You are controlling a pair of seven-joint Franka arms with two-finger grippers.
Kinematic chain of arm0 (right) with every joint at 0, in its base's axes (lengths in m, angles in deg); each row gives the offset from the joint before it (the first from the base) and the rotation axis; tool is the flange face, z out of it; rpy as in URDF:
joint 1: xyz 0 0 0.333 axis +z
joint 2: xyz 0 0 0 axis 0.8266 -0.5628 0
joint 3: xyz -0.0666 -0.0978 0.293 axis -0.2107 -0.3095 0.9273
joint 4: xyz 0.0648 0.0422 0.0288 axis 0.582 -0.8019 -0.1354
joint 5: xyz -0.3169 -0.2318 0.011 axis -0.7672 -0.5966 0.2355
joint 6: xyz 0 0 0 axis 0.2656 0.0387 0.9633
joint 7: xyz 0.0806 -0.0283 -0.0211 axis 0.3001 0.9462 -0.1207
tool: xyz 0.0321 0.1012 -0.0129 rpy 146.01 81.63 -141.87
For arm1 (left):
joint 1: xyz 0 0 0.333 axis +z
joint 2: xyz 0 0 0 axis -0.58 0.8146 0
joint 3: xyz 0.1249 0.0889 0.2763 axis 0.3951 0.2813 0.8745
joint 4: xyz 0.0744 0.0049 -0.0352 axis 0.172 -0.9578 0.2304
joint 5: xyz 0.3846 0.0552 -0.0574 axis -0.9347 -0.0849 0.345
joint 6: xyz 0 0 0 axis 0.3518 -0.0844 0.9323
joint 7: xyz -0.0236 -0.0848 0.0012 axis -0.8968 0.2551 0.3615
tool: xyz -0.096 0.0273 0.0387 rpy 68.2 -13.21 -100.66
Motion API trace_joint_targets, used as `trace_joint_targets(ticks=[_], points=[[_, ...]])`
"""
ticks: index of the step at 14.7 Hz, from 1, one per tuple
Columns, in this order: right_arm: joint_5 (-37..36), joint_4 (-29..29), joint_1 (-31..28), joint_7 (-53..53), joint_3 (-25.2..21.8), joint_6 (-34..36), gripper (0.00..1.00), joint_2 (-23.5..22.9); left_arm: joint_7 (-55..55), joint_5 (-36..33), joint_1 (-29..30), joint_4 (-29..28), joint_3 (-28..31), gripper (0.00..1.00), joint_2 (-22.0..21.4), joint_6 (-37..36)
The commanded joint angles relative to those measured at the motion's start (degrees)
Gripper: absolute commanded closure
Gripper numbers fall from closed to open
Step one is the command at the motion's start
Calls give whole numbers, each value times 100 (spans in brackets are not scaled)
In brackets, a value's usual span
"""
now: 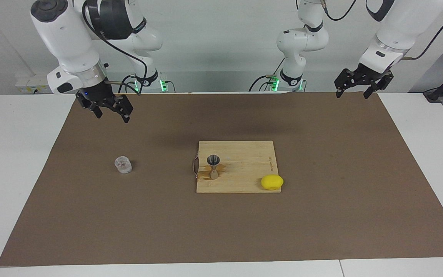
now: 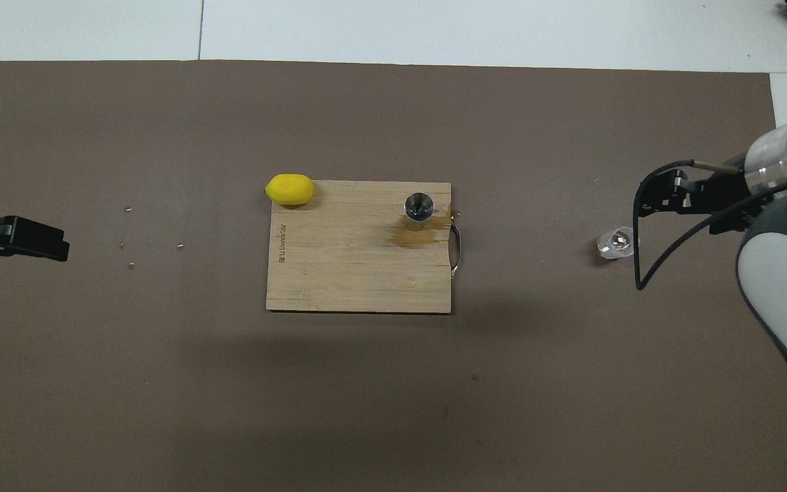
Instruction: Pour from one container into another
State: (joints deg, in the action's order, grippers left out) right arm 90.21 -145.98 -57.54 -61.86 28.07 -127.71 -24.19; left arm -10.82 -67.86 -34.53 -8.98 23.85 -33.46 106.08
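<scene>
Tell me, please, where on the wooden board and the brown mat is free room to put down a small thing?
The cutting board is bare nearer the robots than the lemon. Its handle end is crowded by the jigger. The brown mat lies open between board and glass tumbler.

bench: white top, largely covered by a brown mat
brown mat: lies flat on the bench; white margins show at both arm ends and along the edge farthest from the robots
wooden board: lies on the mat near its middle; landmark for the rest
glass tumbler: stands directly on the mat, well apart from the board, toward the right arm's end
small crumbs: scattered on the mat, well apart from the board, toward the left arm's end
</scene>
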Motion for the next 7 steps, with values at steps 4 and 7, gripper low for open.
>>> trace_joint_targets(ticks=[4,7], points=[[-157,203,153,196,113,425,1,-53,39,-120,-4,92,-7,0,23,-85],[-271,-16,83,126,113,452,1,132,39,-120,-4,92,-7,0,23,-85]])
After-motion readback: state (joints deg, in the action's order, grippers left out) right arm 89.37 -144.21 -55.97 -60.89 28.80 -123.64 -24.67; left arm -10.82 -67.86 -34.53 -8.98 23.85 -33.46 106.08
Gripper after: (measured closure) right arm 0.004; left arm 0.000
